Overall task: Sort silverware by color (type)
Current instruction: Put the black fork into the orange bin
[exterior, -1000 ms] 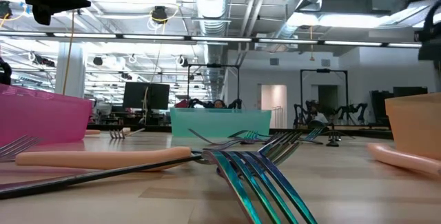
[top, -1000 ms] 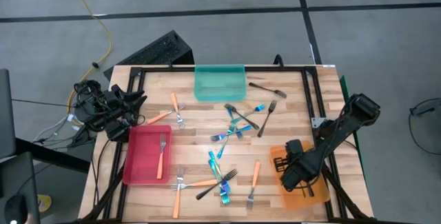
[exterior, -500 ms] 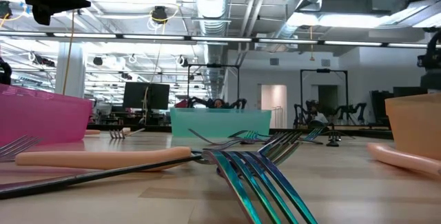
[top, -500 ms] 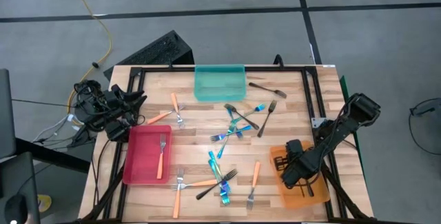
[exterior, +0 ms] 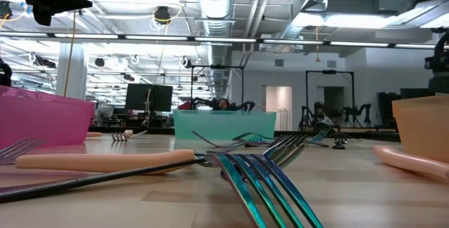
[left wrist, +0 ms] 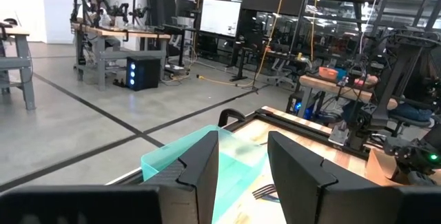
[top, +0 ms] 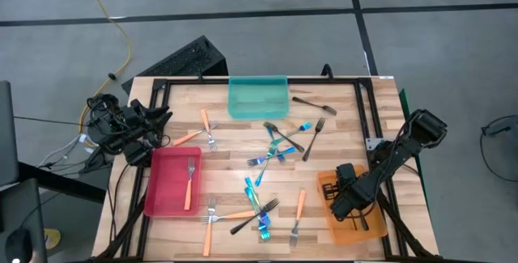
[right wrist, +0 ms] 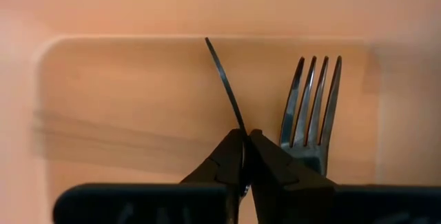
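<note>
Forks (top: 271, 146) lie scattered over the middle of the wooden table (top: 235, 129), orange-handled, blue and dark ones mixed, with a teal tray (top: 258, 97) at the far edge and a red tray (top: 166, 184) on the left holding one orange-handled fork (top: 190, 180). The left gripper (left wrist: 242, 176) waits over the table's left edge, fingers apart and empty. The right gripper (right wrist: 246, 156) is down inside the orange tray (top: 356, 226), fingertips nearly closed on the thin handle of a dark fork (right wrist: 226, 86); a second dark fork (right wrist: 310, 110) lies just beside it on the tray floor. The step in hand looks like dropping off a dark fork. Next the fingers need to part fully, lift clear, then go for another dark fork in the pile.
</note>
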You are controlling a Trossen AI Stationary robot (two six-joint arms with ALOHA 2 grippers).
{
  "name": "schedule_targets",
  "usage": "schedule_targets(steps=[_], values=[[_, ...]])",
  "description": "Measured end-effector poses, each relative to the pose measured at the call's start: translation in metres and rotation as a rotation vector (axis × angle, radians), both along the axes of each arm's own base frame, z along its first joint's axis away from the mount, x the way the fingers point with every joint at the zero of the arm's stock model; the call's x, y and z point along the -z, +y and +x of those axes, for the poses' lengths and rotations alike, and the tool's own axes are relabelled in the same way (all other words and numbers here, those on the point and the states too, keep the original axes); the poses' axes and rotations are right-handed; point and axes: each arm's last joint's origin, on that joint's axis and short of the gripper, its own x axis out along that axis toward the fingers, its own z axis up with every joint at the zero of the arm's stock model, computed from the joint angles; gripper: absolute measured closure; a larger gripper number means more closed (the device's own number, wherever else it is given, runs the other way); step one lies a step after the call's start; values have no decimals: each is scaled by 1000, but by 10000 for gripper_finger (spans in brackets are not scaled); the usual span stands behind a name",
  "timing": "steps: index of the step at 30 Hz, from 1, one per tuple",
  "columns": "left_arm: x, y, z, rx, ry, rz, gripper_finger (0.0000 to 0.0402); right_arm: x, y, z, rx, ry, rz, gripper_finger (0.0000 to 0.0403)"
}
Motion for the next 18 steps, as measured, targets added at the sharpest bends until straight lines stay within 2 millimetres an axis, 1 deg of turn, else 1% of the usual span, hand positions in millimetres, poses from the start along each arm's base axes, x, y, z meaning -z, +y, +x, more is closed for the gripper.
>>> schedule_targets(steps=[12,18], values=[[0,0,0,0,1,1,289,0,0,0,-35,5,5,296],[0,0,0,1,1,2,289,-3,4,5,-77,-10,27,283]])
